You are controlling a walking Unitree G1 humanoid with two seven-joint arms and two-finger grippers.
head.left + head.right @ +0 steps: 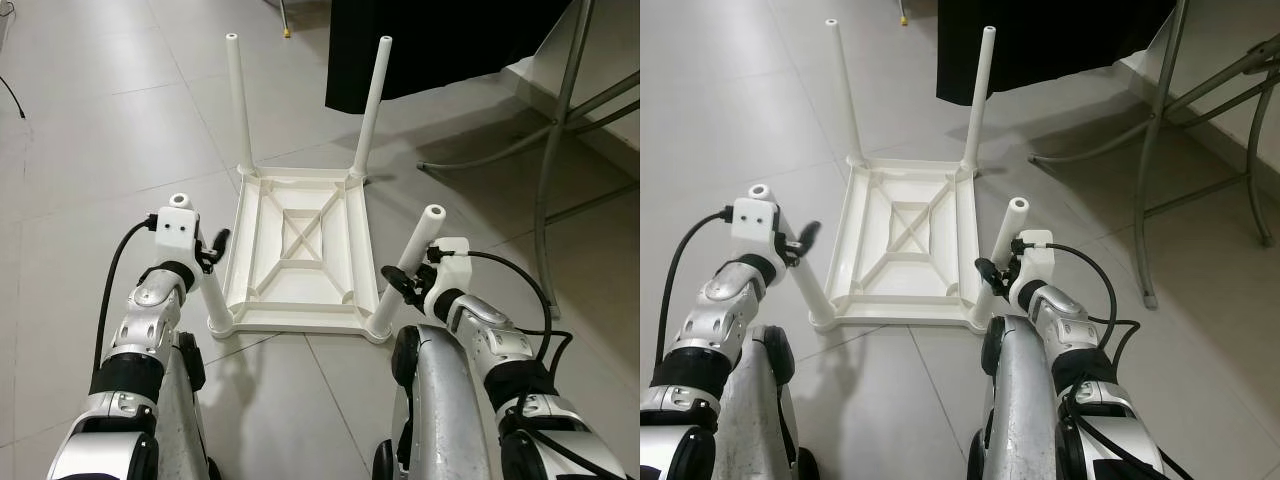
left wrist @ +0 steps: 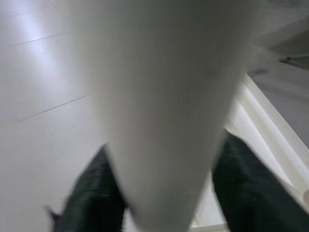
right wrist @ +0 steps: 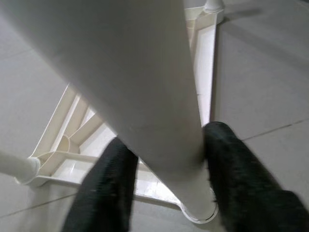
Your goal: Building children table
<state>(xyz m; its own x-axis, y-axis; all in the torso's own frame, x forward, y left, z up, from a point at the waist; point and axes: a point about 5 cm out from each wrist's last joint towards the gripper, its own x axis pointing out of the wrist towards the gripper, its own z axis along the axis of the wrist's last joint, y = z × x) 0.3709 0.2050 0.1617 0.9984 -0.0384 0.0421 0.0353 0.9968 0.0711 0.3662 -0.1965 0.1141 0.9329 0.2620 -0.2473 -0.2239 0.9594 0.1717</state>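
Tile floor (image 1: 120, 140); upturned white table (image 1: 300, 255). R gripper (image 1: 395, 283) clamps near leg, L gripper open around the other.

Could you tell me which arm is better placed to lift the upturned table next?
Probably the right: its gripper clasps a near leg of the upturned table, while the left gripper is open around the other.

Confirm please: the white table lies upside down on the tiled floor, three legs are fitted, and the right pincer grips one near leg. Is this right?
Not quite: four legs are fitted, not three. The left eye view shows two far legs standing up from the table, while the right pincer grips a near leg and the left pincer is open around the other.
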